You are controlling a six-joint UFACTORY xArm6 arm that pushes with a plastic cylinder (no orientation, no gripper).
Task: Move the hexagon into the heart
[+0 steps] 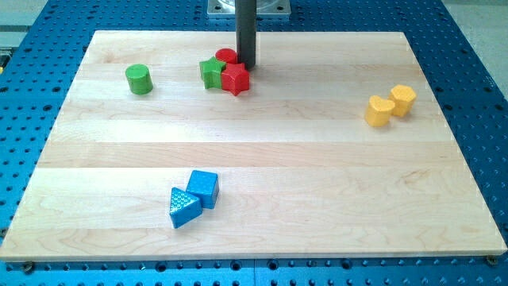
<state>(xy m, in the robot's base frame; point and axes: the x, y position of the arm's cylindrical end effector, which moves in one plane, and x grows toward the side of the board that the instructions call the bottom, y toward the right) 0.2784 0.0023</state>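
The yellow hexagon lies near the view's right edge of the wooden board. The yellow heart sits just to its lower left, and the two look to be touching. My tip is far from them, at the view's top centre. It stands just right of a red cylinder and just above a red star-like block.
A green star touches the red blocks on their left. A green cylinder stands alone further left. A blue cube and a blue triangle sit together at the lower centre-left.
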